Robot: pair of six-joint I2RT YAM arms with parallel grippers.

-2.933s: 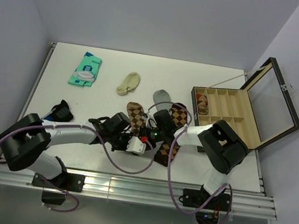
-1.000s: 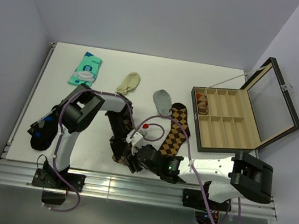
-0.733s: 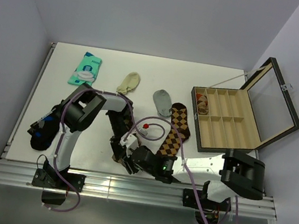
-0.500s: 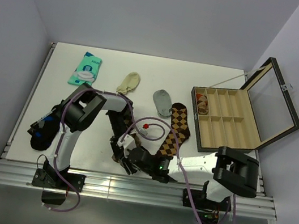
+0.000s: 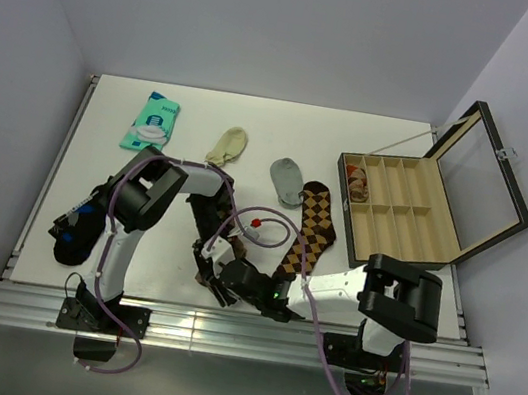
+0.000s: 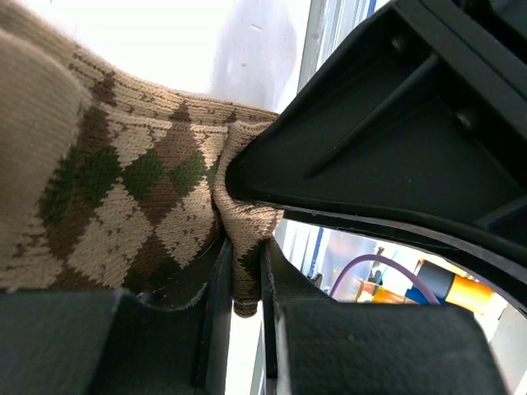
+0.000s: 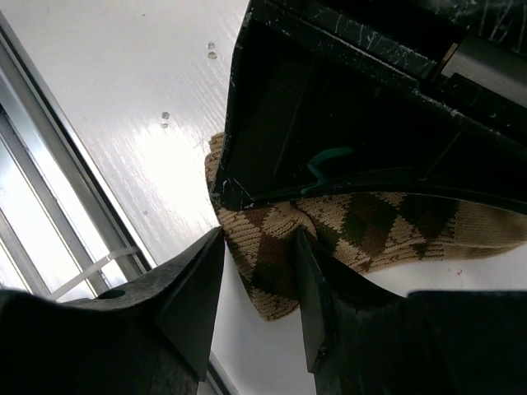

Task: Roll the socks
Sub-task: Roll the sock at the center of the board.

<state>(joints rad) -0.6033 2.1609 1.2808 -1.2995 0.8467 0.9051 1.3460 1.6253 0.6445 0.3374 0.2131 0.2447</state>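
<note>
One argyle sock (image 5: 312, 228) lies flat at centre right of the table, its lower end running under my right arm. My left gripper (image 5: 204, 267) and right gripper (image 5: 226, 279) meet near the front edge. In the left wrist view my left gripper (image 6: 244, 284) is shut on a fold of argyle sock (image 6: 123, 189), with the right gripper's black body (image 6: 395, 140) pressed against it. In the right wrist view my right gripper (image 7: 259, 240) is part open around the sock's end (image 7: 272, 259) just under the left gripper's body (image 7: 370, 107).
A grey ankle sock (image 5: 286, 173) and a cream ankle sock (image 5: 227, 147) lie farther back. A teal packet (image 5: 152, 122) is at back left, a dark sock (image 5: 83, 218) at left. An open compartment box (image 5: 414, 208) stands at right. The metal front rail (image 5: 222, 327) is close.
My right gripper has turned and moved a little, still beside the left gripper. The left gripper has also moved with the sock end in it.
</note>
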